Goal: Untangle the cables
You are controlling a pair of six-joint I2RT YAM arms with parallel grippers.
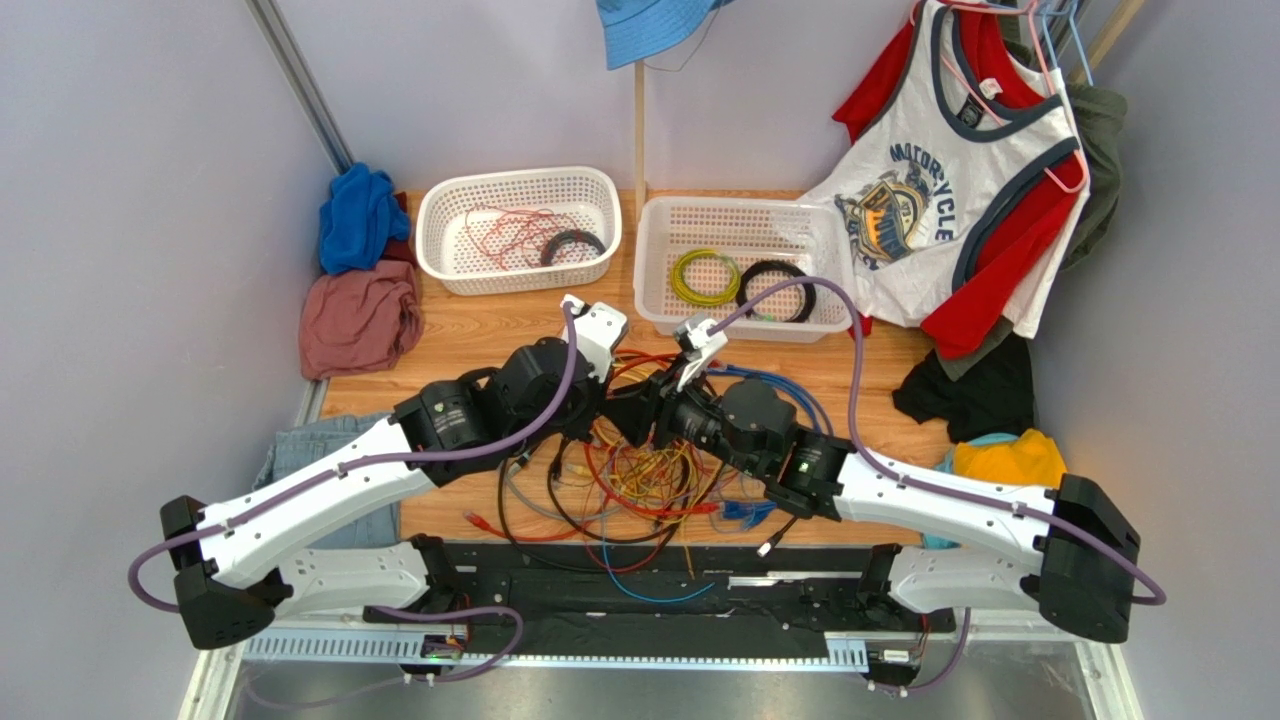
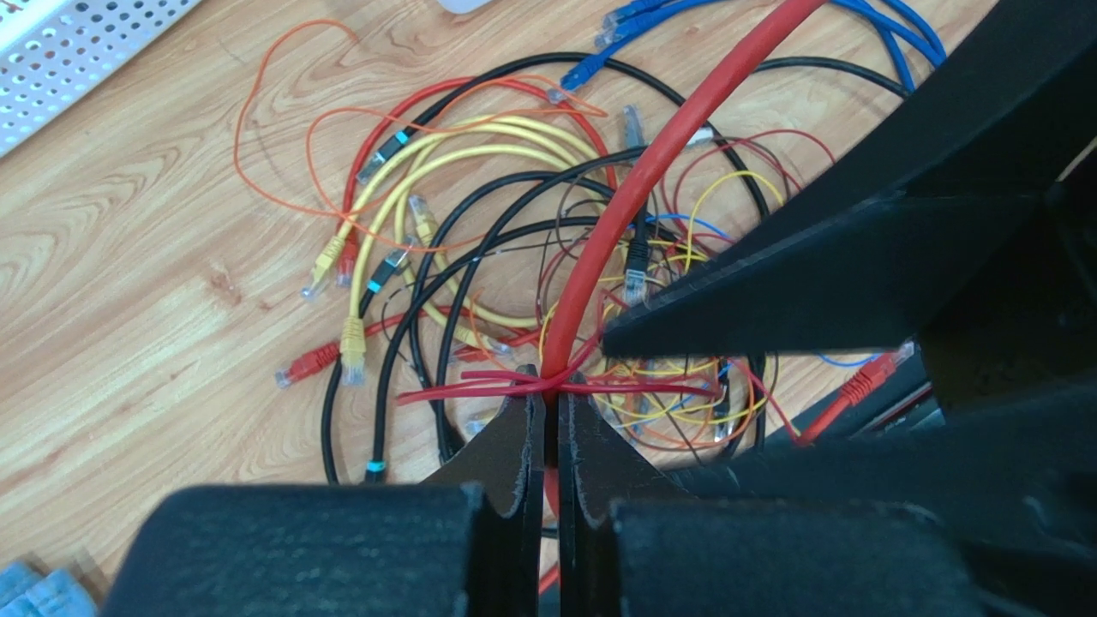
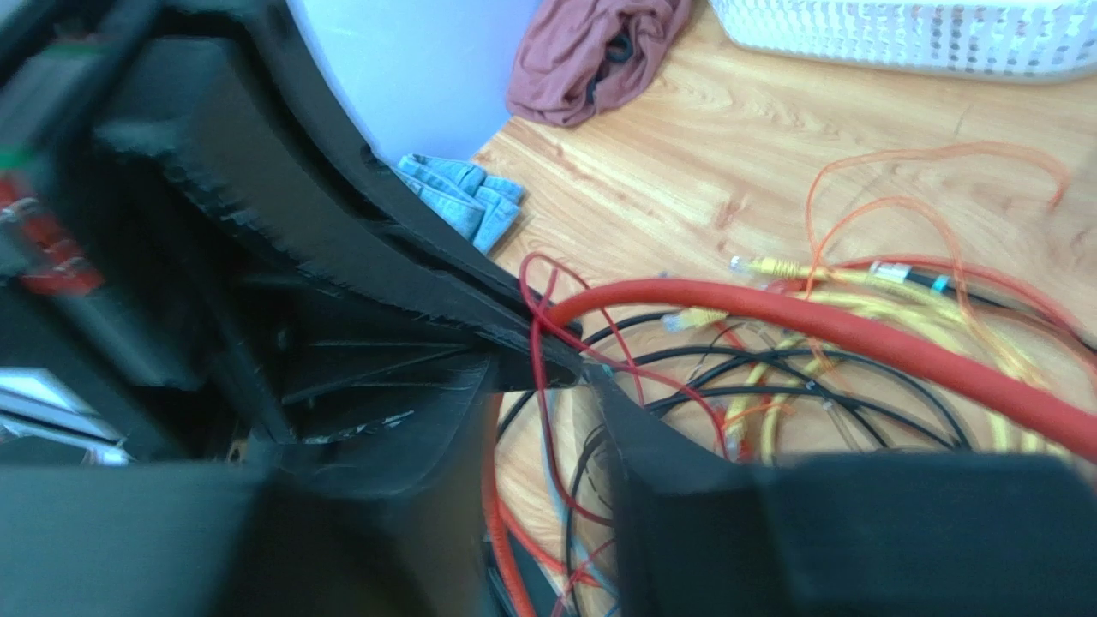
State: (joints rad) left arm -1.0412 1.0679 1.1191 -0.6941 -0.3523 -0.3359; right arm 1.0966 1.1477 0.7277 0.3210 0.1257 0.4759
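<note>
**Subject.** The cables [image 1: 631,480] lie in one loose heap at the middle of the table [image 1: 451,338], between the two arms. Black, yellow, orange and blue strands cross one another.

**Grip.** The left gripper [image 2: 554,405] is clamped tight on the thick red cable [image 2: 644,180], which rises out of the heap into its fingers. The right gripper [image 3: 554,386] sits just beside it. Its jaws are partly apart, with a thin red wire [image 3: 538,347] running through the gap. No firm hold is evident.

**Hazards.**
- Thin red strands cross the thick red cable right at the clamp. A lift or pull would likely cinch them into a knot, not free them.
- Several plug ends lie inside loops. Any one may hook, so the whole heap could drag along.
- The two sets of fingers are almost touching. A small sideways move risks contact between them.
- A blue strand and a black one already reach onto the black rail [image 1: 661,600] at the near edge. A tug toward the arm bases could spill more over it.

**Room.**
- Bare wood lies open to the left of the heap.
- More lies between the heap and the left basket [image 1: 436,240].
- The right basket [image 1: 649,285] stands near the grippers on the far side.
- Clothing [image 1: 358,318] bounds the far left corner.
</note>
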